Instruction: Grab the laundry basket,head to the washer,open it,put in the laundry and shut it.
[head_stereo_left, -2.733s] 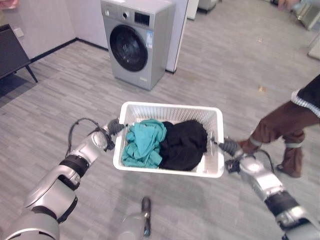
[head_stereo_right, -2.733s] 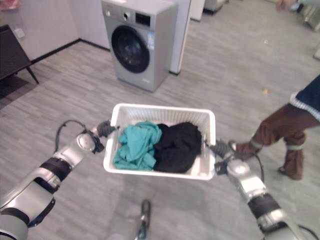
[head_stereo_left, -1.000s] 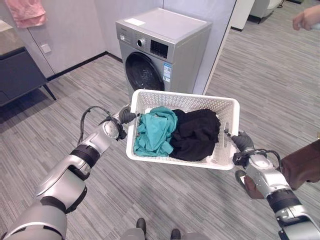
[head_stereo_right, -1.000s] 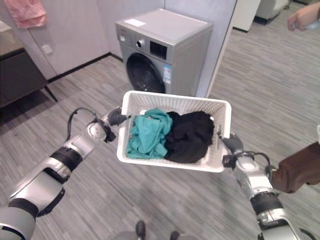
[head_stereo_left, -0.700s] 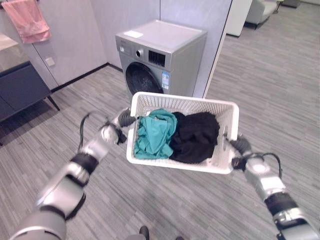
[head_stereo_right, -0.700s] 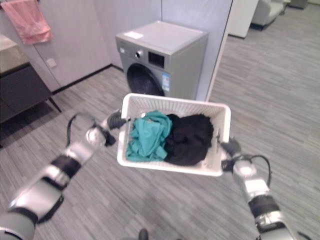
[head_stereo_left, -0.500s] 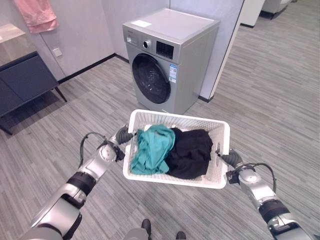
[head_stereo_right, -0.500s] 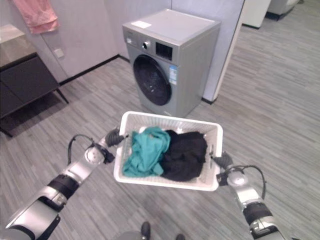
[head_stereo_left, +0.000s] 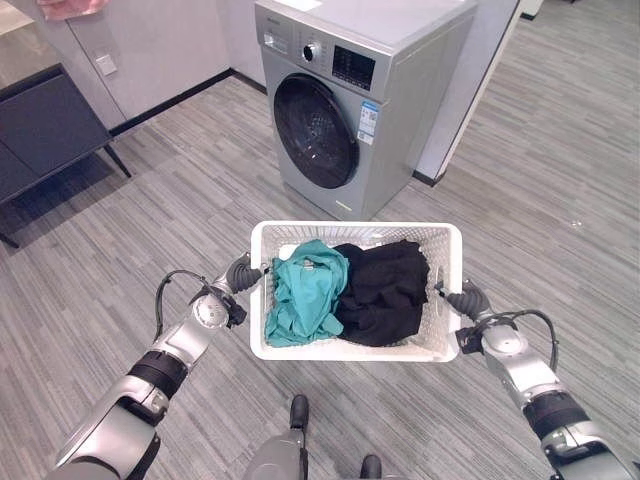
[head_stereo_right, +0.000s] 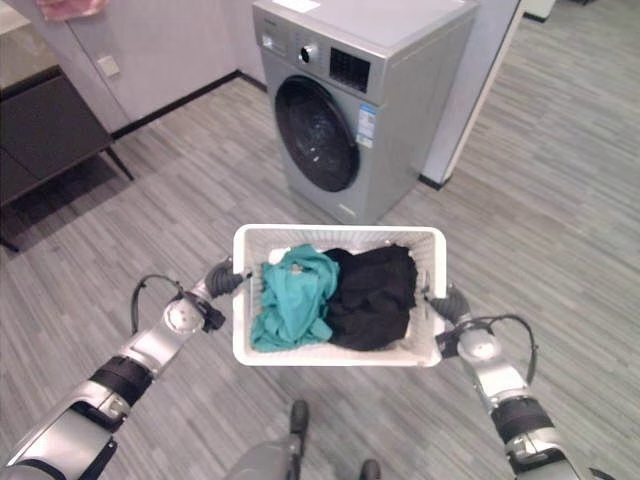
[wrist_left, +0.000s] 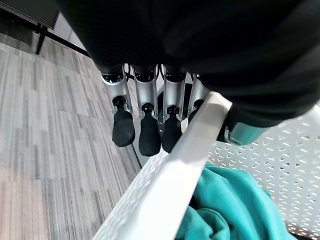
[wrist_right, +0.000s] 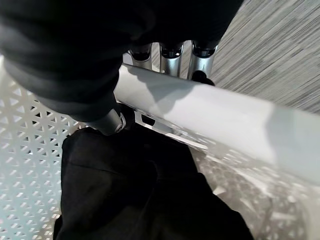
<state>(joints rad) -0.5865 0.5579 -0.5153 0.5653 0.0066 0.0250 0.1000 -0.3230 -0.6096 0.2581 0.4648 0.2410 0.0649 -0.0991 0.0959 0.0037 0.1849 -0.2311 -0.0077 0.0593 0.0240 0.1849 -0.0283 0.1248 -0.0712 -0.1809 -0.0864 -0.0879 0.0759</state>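
A white laundry basket hangs level in front of me, held at its two short ends. Inside lie a teal garment on the left and a black garment on the right. My left hand grips the left rim, fingers outside it and thumb inside above the teal cloth. My right hand pinches the right rim over the black cloth. The grey washer stands just beyond the basket, its round dark door shut.
A dark cabinet on thin legs stands at the left against the wall, with a pink towel above it. A white wall panel runs beside the washer's right side. Grey plank floor spreads to the right.
The view has shifted as I came nearer: the washer now looms larger right behind the basket. The person at the right has left the view. Both hands keep their hold.
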